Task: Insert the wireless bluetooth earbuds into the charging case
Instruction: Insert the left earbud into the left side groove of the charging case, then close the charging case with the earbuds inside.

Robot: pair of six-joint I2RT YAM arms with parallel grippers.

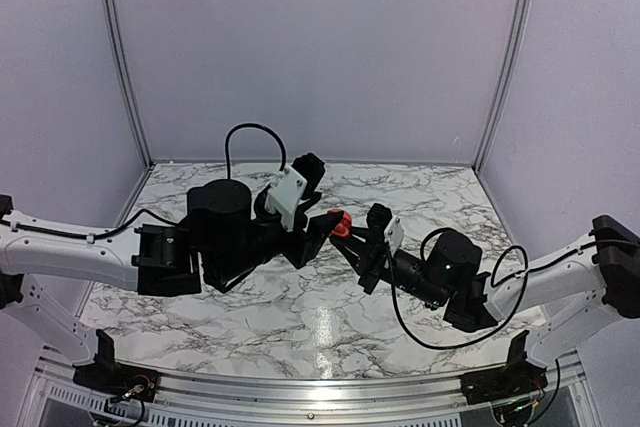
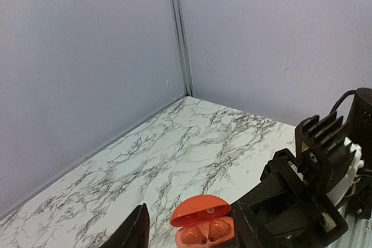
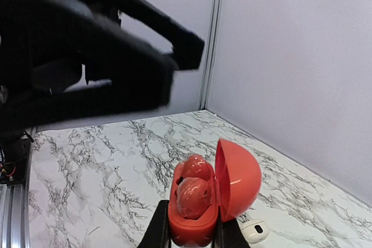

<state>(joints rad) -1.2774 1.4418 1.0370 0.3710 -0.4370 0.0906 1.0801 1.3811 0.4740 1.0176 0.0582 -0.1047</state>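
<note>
**Clerk:** Location of the item?

**Inspector:** The red rounded plastic charging case [image 3: 237, 179] is at the centre of the top view, held above the white marble-patterned table [image 1: 300, 317]. The right gripper [image 3: 192, 225] is clamped on its base. The left gripper [image 2: 190, 205] carries nothing; its jaws stand partly apart, one on each side of the case in its own view.

**Clerk:** Step in hand?

**Inspector:** Insertion, at its close by my judgement. The two small red plastic earbuds [image 3: 193, 193] both sit in the lower half. I cannot tell from these views whether they are fully seated.

**Clerk:** Orientation?

**Inspector:** The lid stands upright at centre right of the right wrist frame, and the cavity faces up and to the left. The long axis runs from near to far in that frame, and across the frame in the left wrist view.

**Clerk:** Next move?

**Inspector:** Probably a clean withdrawal of the left gripper without catching the lid. The right gripper must hold the case level meanwhile.
</note>
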